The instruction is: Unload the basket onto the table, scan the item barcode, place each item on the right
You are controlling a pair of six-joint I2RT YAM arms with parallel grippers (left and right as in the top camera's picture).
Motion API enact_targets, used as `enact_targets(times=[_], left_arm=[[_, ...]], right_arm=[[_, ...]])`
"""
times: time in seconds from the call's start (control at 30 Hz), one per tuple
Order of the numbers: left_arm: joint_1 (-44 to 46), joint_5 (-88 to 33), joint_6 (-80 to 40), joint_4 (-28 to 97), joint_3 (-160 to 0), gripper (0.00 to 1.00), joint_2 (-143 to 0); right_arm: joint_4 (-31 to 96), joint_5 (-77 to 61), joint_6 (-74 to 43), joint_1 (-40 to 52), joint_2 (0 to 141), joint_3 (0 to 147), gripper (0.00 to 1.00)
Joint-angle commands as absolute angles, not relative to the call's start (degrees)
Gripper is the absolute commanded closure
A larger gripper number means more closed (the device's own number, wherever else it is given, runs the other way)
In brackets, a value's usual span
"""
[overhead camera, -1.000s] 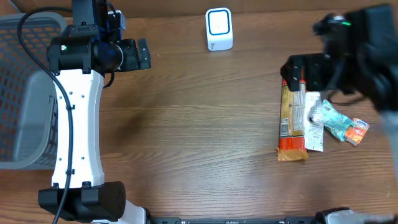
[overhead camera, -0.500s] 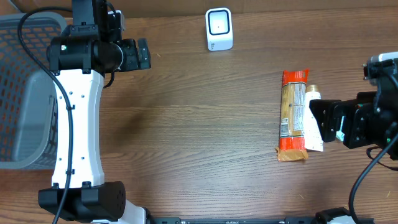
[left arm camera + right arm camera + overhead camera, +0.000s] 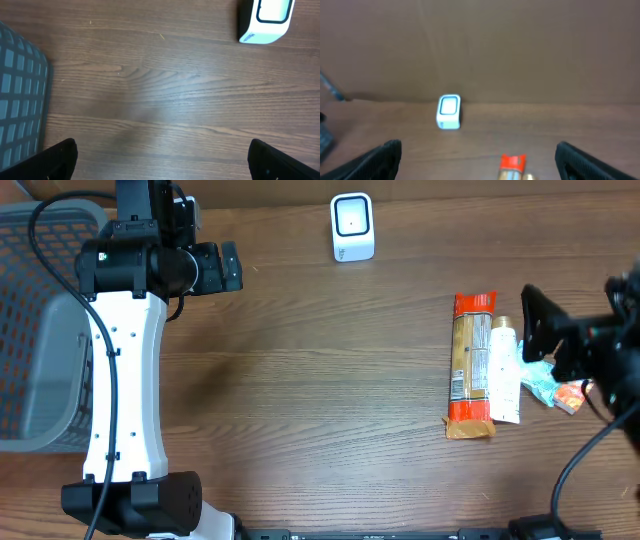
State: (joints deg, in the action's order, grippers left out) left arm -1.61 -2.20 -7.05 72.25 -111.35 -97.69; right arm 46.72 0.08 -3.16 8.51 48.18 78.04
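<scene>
The white barcode scanner stands upright at the back of the table, also seen as the scanner and the scanner. A long orange-ended pasta packet lies at the right with a white tube against its right side. My right gripper hovers open just right of the tube, empty, pointing to the back; in its wrist view the right gripper frames the packet's red end. My left gripper stands open and empty at the back left, the left gripper over bare wood.
A grey mesh basket fills the left edge, its corner the basket. A teal sachet and a small orange sachet lie right of the tube, partly under my right arm. A brown cardboard wall backs the table.
My right arm swung from above the packet's far end down to the right, then back up a little; the two sachets show again. The left arm has not moved.
</scene>
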Motion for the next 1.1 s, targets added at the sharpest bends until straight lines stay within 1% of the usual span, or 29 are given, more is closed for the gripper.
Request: enact_targets(times=[0.0,0.27,0.4,0.7,0.8,1.07], left_arm=[[-1.5,-1.9,-6.2,72.2,-111.6,0.00,-97.9],[-1.5,-1.9,-6.2,72.2,-111.6,0.00,-97.9],[-1.5,-1.9,-6.2,72.2,-111.6,0.00,-97.9],[-1.5,-1.9,-6.2,72.2,-111.6,0.00,-97.9],[-1.5,-1.9,-6.2,72.2,-111.6,0.00,-97.9],[-1.5,-1.9,-6.2,72.2,-111.6,0.00,-97.9]], right_arm=[[38.6,0.3,-3.0,6.9,39.9,63.0,0.00],[10.5,-0.2,-3.0,6.6,19.6,25.0,0.00],[3.5,-2.3,-3.0,6.6,12.2,13.1,0.00],[1.8,-2.7,-3.2,6.7,3.0,0.7,0.00],[4.6,-2.6,-3.2,6.7,1.2,0.4,0.00],[4.5,-2.6,-3.2,6.7,0.1,0.4,0.00]])
